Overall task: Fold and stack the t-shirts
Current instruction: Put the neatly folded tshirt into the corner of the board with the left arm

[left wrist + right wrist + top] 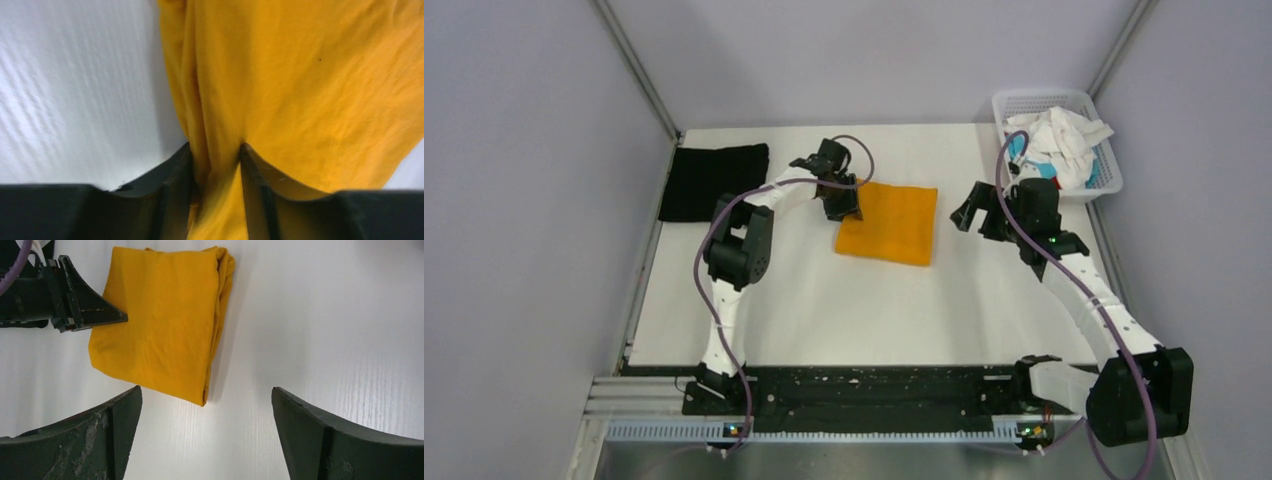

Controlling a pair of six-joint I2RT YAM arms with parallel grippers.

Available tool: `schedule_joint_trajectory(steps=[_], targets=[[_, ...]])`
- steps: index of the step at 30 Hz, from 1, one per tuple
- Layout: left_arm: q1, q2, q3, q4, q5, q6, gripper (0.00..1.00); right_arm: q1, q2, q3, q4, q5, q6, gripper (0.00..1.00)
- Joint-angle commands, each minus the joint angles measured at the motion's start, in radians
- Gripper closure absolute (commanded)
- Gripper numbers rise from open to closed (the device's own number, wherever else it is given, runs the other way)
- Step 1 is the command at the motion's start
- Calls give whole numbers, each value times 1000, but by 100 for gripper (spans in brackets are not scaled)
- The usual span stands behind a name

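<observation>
Now, your left tool (841, 200) has its jaws closed on the left edge of the mustard-orange t-shirt (889, 222). The left wrist view shows a thick fold of cloth filling the gap and touching both fingers (175, 167). That shirt lies folded to a neat rectangle at the middle of the bench (824, 310), toward the far side. The black t-shirt (714, 182) lies folded at the far left corner, well apart from it.

My reading is that the fold is done and the stacking comes next. Before you lift, make sure every layer sits in the grip, since a pinch on the top layers alone would let the rectangle fall open. Carrying it low and level, or sliding it, should let it land square on the black one.

Your right tool (977, 213) hangs wide open and empty just right of the orange shirt. It could steady the free edge if the cloth sags.

The path leftward is bare bench, but the black shirt reaches the bench's left edge beside the frame rail, so stop short of it. The basket (1110, 150) in the far right corner, with more crumpled shirts (1054, 130) in it, is out of your way.
</observation>
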Motion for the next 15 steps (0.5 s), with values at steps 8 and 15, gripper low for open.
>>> schedule_joint_trajectory(steps=[8,15], targets=[[-118,85,127,-228,-442,-18,100,-3,-39,-12,-30,90,-81,1],[-112,9,129,-255,-720,60,100,-3,8,1,-12,69,-94,1]])
